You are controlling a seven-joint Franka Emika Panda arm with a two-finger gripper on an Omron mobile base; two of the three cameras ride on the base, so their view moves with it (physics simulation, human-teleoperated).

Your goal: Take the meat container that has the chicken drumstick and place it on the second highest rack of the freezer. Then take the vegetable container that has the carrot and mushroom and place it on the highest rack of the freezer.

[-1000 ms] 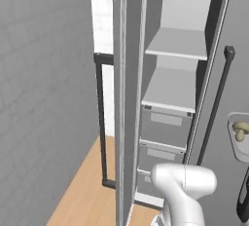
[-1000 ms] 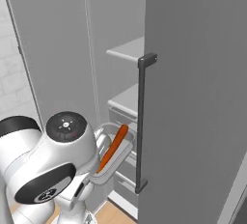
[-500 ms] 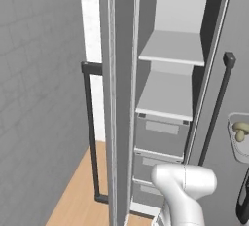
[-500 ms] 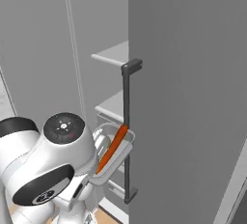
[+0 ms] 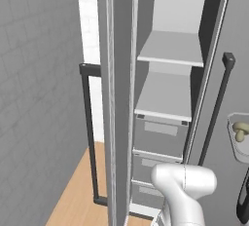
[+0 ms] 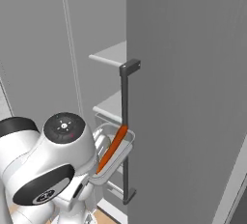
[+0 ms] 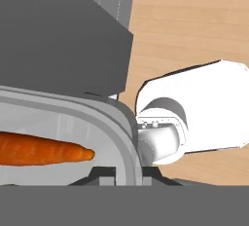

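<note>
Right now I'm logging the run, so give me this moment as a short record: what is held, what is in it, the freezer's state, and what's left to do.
held item: vegetable container, gripped at its rim by the end effector
contents: carrot lying lengthwise; mushroom in the container
freezer: door open, shelves exposed
highest rack: bare
second highest rack: no container visible on the part shown
container position: outside the freezer, near the dark bar handle
remaining: lift the container onto the highest rack
</note>
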